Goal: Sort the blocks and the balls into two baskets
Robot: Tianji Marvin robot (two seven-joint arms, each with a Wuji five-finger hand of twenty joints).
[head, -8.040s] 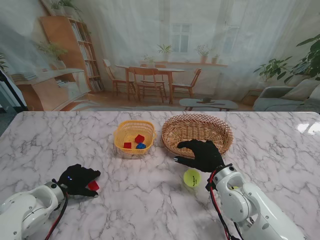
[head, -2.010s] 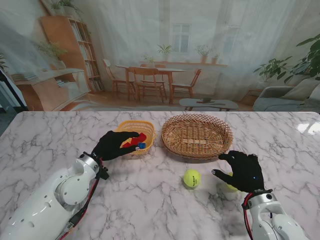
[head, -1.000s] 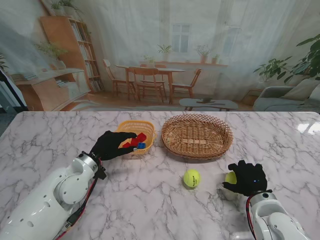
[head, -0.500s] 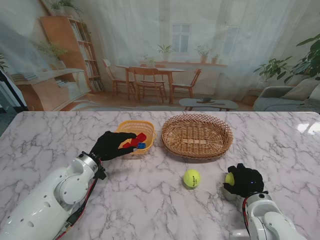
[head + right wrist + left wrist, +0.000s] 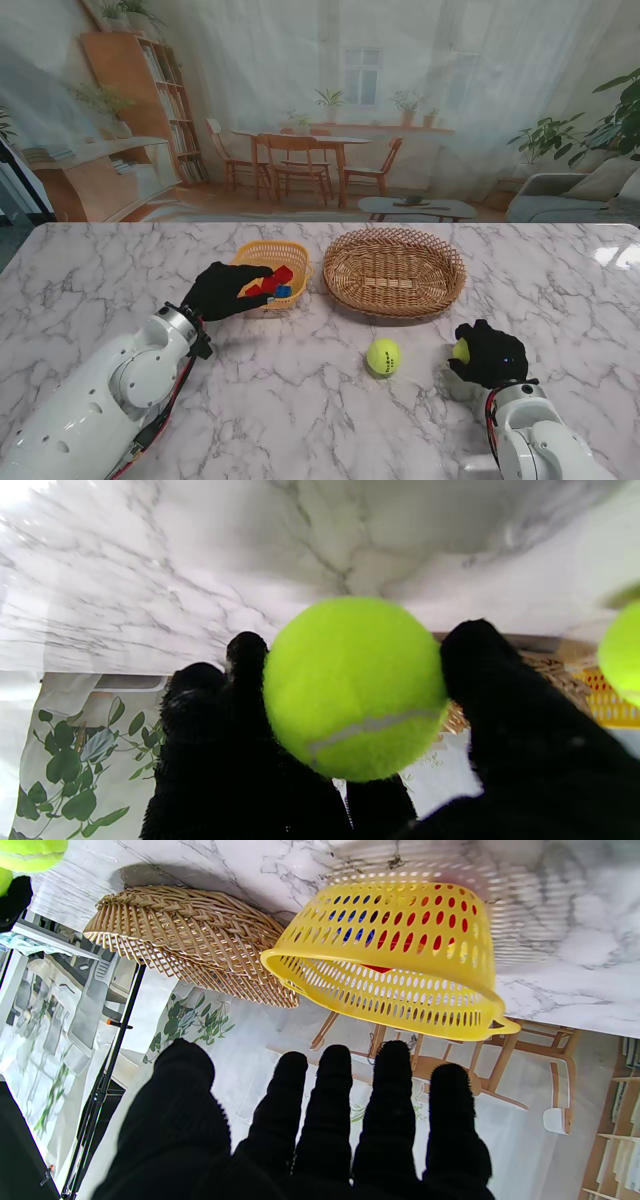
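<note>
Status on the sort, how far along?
Done: red and blue blocks sit in the yellow basket; left hand is open beside it. In hand: right hand grips one tennis ball. Left: second ball on the table; wicker basket holds nothing yet.

The desk point(image 5: 90, 270) is white marble with grey lines running all over it. Three things sit on it. A small yellow basket point(image 5: 270, 258) with lots of little holes stands near the middle, on the left. A bigger woven basket point(image 5: 394, 268) sits just beside it on the right, close but I cannot tell if they touch. A green ball point(image 5: 383, 356) lies nearer to me, apart from both baskets.
</note>
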